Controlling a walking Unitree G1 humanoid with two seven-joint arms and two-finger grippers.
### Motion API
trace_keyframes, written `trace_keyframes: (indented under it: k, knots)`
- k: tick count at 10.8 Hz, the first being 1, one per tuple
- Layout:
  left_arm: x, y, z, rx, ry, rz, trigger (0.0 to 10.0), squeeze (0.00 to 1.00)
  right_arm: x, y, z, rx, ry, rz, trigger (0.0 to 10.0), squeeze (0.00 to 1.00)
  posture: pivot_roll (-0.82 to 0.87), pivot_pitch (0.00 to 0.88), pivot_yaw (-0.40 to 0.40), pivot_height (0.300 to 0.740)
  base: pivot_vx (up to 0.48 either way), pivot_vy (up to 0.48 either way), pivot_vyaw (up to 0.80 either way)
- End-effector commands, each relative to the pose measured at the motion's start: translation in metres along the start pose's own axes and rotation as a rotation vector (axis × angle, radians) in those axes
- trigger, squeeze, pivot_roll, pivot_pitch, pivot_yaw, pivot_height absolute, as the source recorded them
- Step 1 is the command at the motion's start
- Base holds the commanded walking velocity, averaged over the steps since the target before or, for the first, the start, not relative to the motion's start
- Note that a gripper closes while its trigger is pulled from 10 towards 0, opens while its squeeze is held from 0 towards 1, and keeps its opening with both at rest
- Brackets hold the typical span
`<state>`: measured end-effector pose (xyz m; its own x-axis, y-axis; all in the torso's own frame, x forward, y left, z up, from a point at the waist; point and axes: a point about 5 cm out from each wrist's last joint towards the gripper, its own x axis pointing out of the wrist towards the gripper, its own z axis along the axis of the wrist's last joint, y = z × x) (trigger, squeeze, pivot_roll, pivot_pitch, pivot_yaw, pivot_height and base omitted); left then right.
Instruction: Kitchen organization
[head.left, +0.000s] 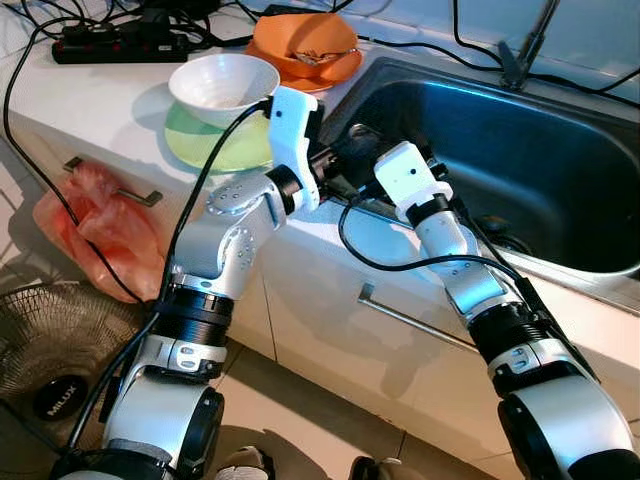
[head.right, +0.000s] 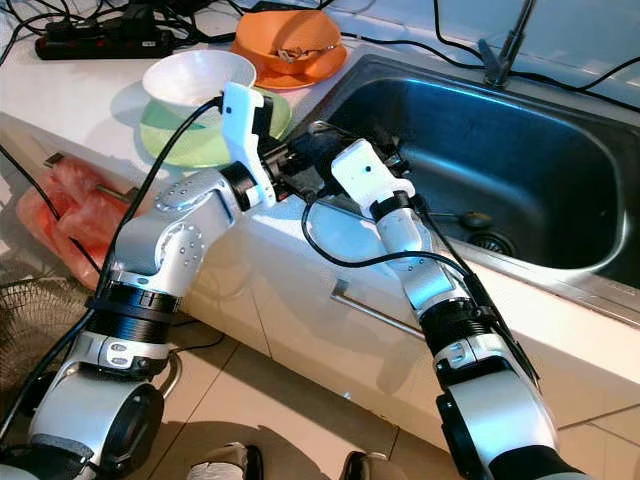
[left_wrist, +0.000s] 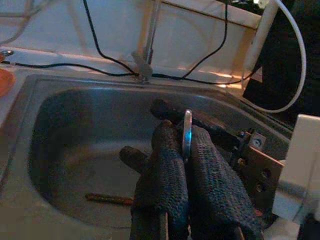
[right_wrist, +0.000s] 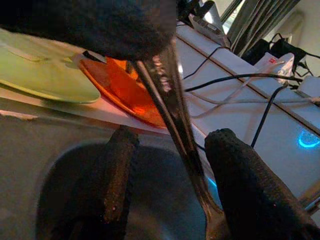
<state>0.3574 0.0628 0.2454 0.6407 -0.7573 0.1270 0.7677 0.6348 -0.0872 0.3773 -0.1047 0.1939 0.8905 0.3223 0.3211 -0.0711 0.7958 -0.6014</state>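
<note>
Over the left rim of the steel sink, my left gripper is shut on a thin metal utensil, which stands edge-on between its fingers. My right gripper faces it from the sink side and is open, one finger on either side of the utensil's shiny handle. The two grippers meet at the sink's edge. Which kind of utensil it is stays hidden by the fingers.
A white bowl rests on a green plate left of the sink, with an orange bowl and power strip behind. The faucet stands at the back. A red bag hangs below; a fan is on the floor.
</note>
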Motion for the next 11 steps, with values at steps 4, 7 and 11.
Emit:
trace_keyframes:
  k: [4,7,11]
  knots:
    - [0.0034,-0.0083,0.0046,0.023,-0.010,-0.039,10.0,0.00,0.0023,-0.0003,0.0038,-0.004,-0.020,-0.007,0.0,0.00,0.09,0.089,0.025,0.740,0.000,0.000,0.00]
    - [0.0019,-0.0080,0.0056,0.038,-0.013,-0.032,10.0,0.00,0.0017,0.0014,0.0024,-0.001,-0.012,0.000,0.0,0.00,0.09,0.085,0.021,0.740,0.000,0.000,0.00]
    - [0.0004,-0.0073,0.0103,0.064,-0.024,-0.026,10.0,0.00,0.0018,0.0024,0.0008,-0.001,-0.003,0.004,0.0,0.00,0.10,0.089,0.021,0.740,0.000,0.000,0.00]
